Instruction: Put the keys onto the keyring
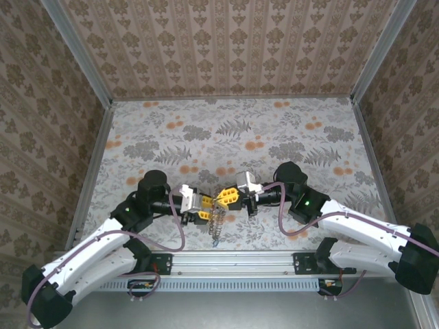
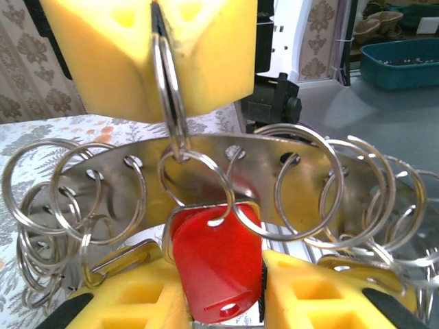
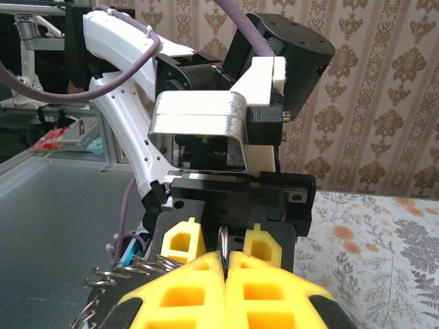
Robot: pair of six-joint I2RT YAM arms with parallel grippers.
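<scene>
The keyring hangs between the two grippers, low in the middle of the top view. In the left wrist view it is a curved metal strip carrying several split rings. My left gripper is closing on a red key, whose head hole sits at the lower edge of one ring. Above it, my right gripper is shut on a thin ring of the keyring, seen edge-on. In the right wrist view the same ring sticks up between the right gripper's closed fingers.
Both grippers, left and right, meet over the near middle of the floral table. Patterned walls close in three sides. A metal rail runs along the near edge. A teal bin stands off the table.
</scene>
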